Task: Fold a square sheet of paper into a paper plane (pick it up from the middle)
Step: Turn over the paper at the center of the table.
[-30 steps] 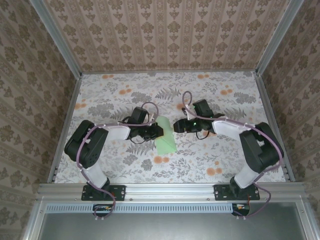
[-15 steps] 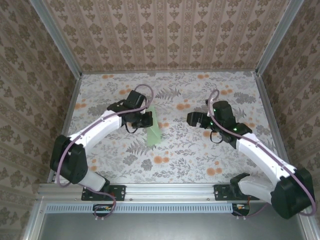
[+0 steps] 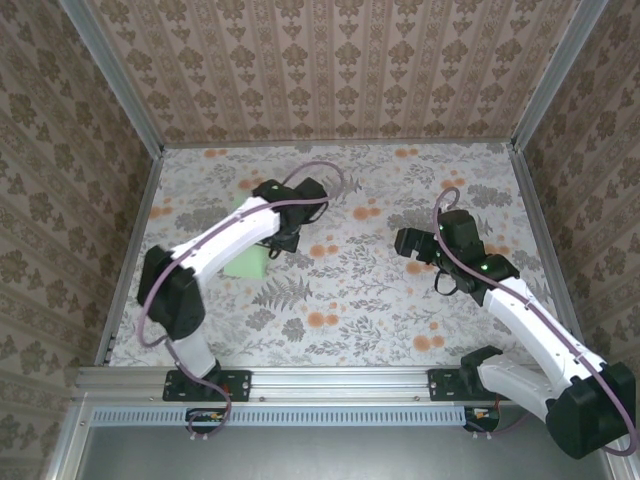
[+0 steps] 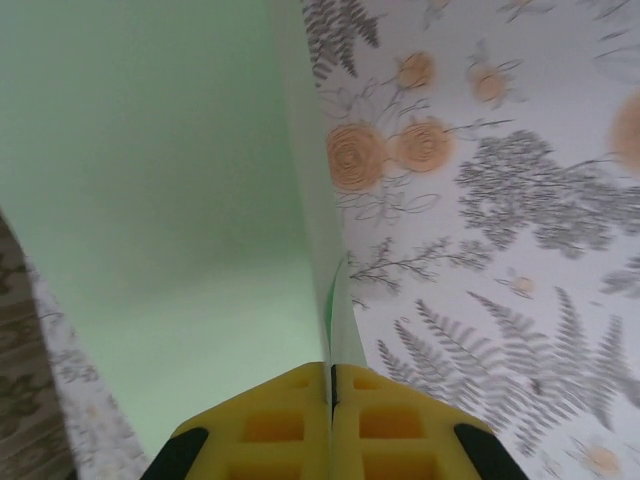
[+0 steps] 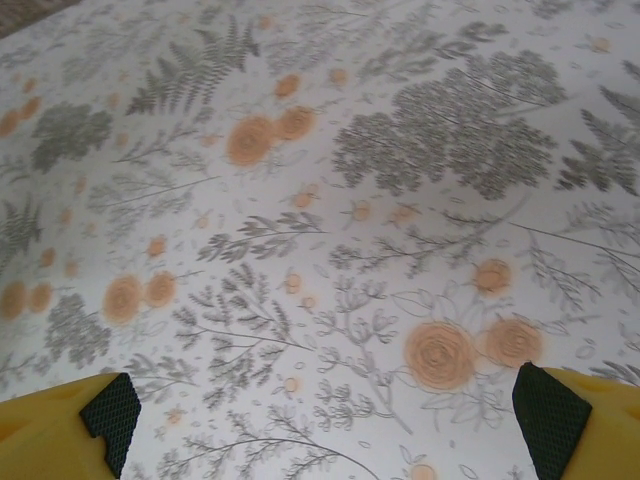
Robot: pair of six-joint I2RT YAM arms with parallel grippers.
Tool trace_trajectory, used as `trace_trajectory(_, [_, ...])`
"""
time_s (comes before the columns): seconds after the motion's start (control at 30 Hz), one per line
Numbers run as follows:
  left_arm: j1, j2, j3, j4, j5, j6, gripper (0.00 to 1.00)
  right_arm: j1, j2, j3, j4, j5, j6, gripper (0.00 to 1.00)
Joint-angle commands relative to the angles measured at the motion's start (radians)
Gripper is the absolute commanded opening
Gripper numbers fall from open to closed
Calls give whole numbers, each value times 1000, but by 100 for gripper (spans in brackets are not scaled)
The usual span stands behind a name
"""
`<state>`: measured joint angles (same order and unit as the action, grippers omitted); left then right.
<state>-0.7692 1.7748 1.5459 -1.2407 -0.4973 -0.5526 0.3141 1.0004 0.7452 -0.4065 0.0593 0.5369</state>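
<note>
While left gripper [image 4: 331, 382] clamps paper [image 3: 247, 264] by one edge, yellow fingers [image 4: 270, 425] are pressed together on it. Green sheet spreads out to their left.
Paper over left-rear part of table [image 3: 360, 300], near left edge, partly under left forearm. Touching table or not, cannot tell.
Right gripper [image 3: 407, 242] spread wide, nothing between, toward right edge.
Wide floral stretch between grippers, running down to front edge.

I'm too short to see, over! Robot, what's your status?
Left fingers shut on green paper sheet. Right fingers open, empty. Nothing seen in the way.
</note>
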Motion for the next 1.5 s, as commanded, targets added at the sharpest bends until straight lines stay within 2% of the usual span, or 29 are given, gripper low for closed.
trace_trajectory(0.0, [-17, 114, 43, -73, -133, -69, 6, -30, 25, 21, -75, 75, 48, 100])
trace_trajectory(0.1, [-31, 221, 81, -43, -119, -79, 6, -54, 42, 30, -79, 70, 63, 100])
trace_trajectory(0.37, [-126, 439, 203, 40, 23, -95, 8, -78, 104, 54, -84, 46, 28, 100])
trace_trajectory(0.53, [-161, 459, 207, 102, 108, -99, 15, -91, 130, 57, -95, -26, 23, 100])
trace_trajectory(0.63, [-163, 437, 181, 158, 173, -99, 24, -96, 129, 59, -103, -57, 28, 100])
trace_trajectory(0.8, [-170, 377, 168, 206, 250, -93, 44, -113, 124, 61, -123, -76, 43, 100])
trace_trajectory(0.9, [-174, 304, 145, 275, 358, -90, 54, -120, 121, 74, -151, -80, 67, 99])
trace_trajectory(1.03, [-171, 167, 79, 448, 545, -102, 69, -122, 124, 115, -169, -123, 75, 100])
trace_trajectory(1.1, [-156, 105, 44, 512, 592, -110, 75, -121, 142, 140, -156, -169, 66, 99])
trace_trajectory(1.3, [-76, -124, -134, 654, 568, -114, 90, -93, 222, 187, -45, -334, 81, 97])
trace_trajectory(1.47, [64, -299, -332, 729, 602, -128, 100, 50, 317, 270, 12, -318, 113, 96])
